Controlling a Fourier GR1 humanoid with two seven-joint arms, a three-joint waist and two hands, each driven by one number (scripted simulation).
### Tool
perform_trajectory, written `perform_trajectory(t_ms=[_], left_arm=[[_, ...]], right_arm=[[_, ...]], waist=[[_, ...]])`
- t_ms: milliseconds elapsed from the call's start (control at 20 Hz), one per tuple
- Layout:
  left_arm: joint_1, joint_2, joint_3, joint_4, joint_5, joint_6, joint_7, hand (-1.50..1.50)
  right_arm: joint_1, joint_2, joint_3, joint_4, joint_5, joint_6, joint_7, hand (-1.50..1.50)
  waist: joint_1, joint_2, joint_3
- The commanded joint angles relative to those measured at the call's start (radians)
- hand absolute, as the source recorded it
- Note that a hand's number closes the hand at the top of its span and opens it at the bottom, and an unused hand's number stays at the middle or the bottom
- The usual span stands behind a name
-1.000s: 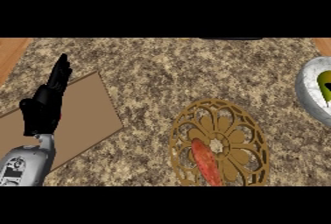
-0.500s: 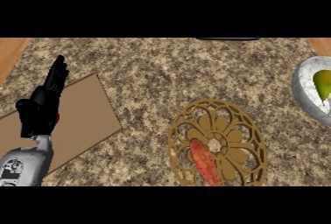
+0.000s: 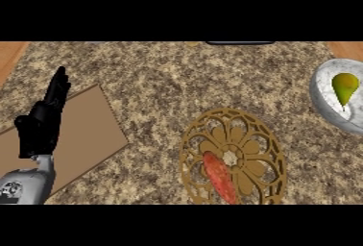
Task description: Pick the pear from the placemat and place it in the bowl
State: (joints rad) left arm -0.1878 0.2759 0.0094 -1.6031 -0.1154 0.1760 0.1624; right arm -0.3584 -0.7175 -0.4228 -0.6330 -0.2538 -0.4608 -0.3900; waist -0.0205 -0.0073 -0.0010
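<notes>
Grey forearm (image 3: 28, 186); black left hand (image 3: 41, 129)

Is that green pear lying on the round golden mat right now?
No. The green-yellow pear sits in the grey stone bowl at the right edge; the round golden openwork placemat bears only a long orange-red thing.

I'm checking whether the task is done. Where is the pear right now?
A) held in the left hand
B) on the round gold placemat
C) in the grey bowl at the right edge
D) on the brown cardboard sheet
C: the pear lies inside the grey bowl, while the left hand is open and holds nothing.
</notes>
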Motion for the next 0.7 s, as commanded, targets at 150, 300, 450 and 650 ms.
perform_trajectory(t_ms=[150, 300, 450, 650], left_arm=[[-0.014, 0.027, 0.039, -0.016, 0.018, -0.043, 0.022, 0.0], [-0.048, 0.003, 0.031, 0.024, 0.014, -0.041, 0.031, 0.0], [0.024, -0.03, 0.008, -0.02, -0.012, -0.031, -0.003, 0.0], [0.006, -0.05, -0.003, -0.021, -0.046, -0.014, 0.003, 0.0]], right_arm=[[0.31, 0.058, -0.011, -0.4, -0.084, 0.089, 0.071, -1.5], [0.392, 0.191, 0.019, -0.55, -0.075, 0.025, 0.027, -1.5], [0.52, 0.198, 0.005, -0.727, -0.054, -0.001, 0.086, -1.5], [0.607, 0.311, 0.044, -0.866, -0.006, -0.052, 0.08, -1.5]], waist=[[-0.003, 0.001, -0.001], [0.001, 0.004, 0.0], [0.01, 0.005, 0.0], [0.012, 0.005, 0.0]])
